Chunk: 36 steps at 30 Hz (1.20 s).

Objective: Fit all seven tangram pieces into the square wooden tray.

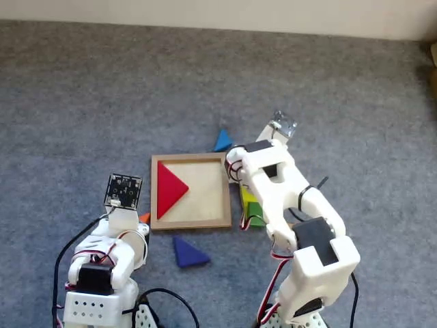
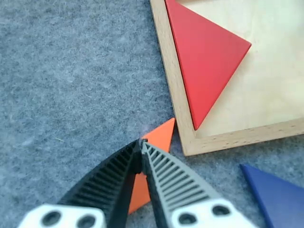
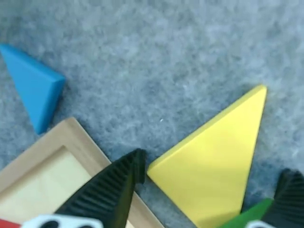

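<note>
The square wooden tray lies about in the middle of the counter. It holds one piece, the red triangle, against the wall that faces the counter's left edge. The right fingers are spread wide on either side of the yellow triangle. This piece lies flat on the counter just beside the tray's opposite wall, with a green piece close against it. The left fingers are pressed together and hold nothing, above the orange parallelogram near a tray corner.

The danger, I think, is in the closing. The yellow piece is low and its edges are slanted, so the fingers may slip and push it away. One finger is also very near the tray wall and could catch it and shift the tray.
</note>
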Tool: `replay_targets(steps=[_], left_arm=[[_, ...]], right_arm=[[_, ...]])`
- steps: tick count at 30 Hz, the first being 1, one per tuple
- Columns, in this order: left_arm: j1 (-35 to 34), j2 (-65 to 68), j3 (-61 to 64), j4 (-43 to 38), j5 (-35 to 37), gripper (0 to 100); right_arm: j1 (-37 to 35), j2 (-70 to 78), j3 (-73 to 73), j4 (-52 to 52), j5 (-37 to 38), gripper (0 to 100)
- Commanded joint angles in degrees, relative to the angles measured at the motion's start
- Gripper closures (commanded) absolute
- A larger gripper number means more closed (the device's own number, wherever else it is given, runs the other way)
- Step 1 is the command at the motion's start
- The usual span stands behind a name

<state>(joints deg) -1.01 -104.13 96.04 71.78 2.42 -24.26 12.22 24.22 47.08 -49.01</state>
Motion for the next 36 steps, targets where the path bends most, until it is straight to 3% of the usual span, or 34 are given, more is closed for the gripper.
replay_targets(steps=[1, 14, 21, 36], left_arm=[[-0.22, 0.04, 1.19, 0.26, 0.53, 99], [-0.22, 0.04, 1.19, 0.26, 0.53, 99], [-0.22, 0.04, 1.19, 0.26, 0.53, 99], [-0.22, 0.04, 1.19, 0.26, 0.53, 99]], right_arm=[[1.45, 0.4, -3.03, 0.13, -0.09, 60.1], [2.77, 0.4, -2.95, 0.22, 0.0, 60.8], [2.77, 0.4, -2.86, 0.22, 0.09, 70.1], [2.42, 0.22, -3.03, 0.22, 7.21, 70.3]])
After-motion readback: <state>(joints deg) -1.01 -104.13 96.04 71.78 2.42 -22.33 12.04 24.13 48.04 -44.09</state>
